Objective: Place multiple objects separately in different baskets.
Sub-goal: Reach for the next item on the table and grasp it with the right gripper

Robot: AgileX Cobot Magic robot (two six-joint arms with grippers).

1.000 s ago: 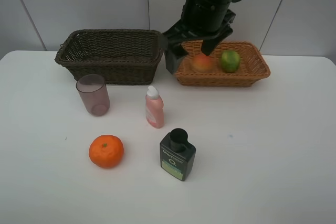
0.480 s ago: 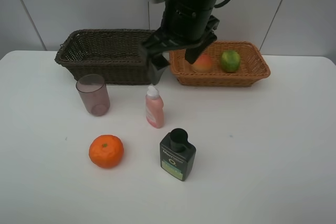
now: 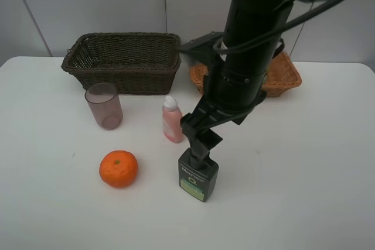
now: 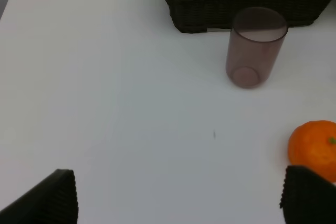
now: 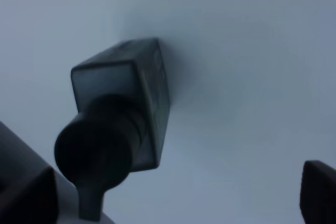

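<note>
My right gripper (image 3: 199, 147) is open and hangs just over the black cap of the dark green bottle (image 3: 198, 178), which stands on the table. In the right wrist view the bottle (image 5: 123, 114) sits between the spread fingers (image 5: 26, 198). The pink bottle (image 3: 171, 120) stands just left of that arm. The mauve cup (image 3: 104, 105) and the tangerine (image 3: 118, 168) are farther left. The dark brown basket (image 3: 123, 57) is at the back. The light basket (image 3: 287, 74) is mostly hidden by the arm, and so are the peach and lime. My left gripper (image 4: 181, 198) is open and empty, near the tangerine (image 4: 315, 148) and the cup (image 4: 256, 46).
The white table (image 3: 304, 162) reaches to a pale wall at the back. The right arm (image 3: 246, 62) stretches from the back across the middle and covers part of the light basket. The dark basket's wall (image 4: 241, 3) shows behind the cup in the left wrist view.
My right arm has swung from above the light basket forward and down, past the pink bottle, to just over the dark green bottle's cap. The objects have not moved.
</note>
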